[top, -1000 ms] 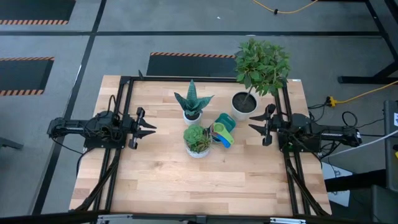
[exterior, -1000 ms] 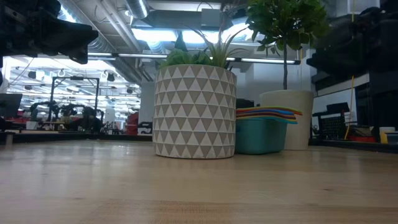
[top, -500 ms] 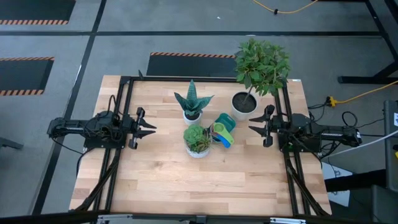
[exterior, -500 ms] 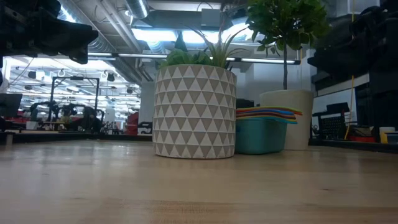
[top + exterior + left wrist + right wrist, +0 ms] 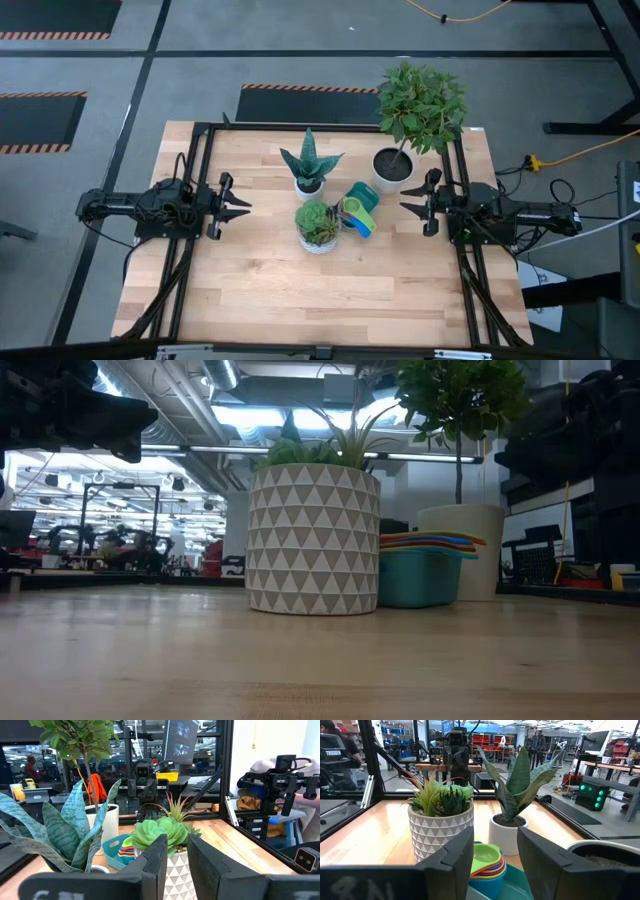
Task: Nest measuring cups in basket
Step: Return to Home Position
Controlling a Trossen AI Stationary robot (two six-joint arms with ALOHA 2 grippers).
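the left gripper, at the left edge of the tabletop, and the right gripper, at its right edge, hang spread and empty. near the tabletop's middle the nested coloured plastic measuring cups stand proud of the small teal plastic basket, so a brush from the right gripper could tip them. its wall hides how deep they sit, or how many.

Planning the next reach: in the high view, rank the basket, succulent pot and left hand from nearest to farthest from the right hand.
From the right hand, at the table's right side:
1. Basket, holding the measuring cups, just beside it.
2. Succulent pot, table centre, beyond the basket.
3. Left hand, at the far left side.
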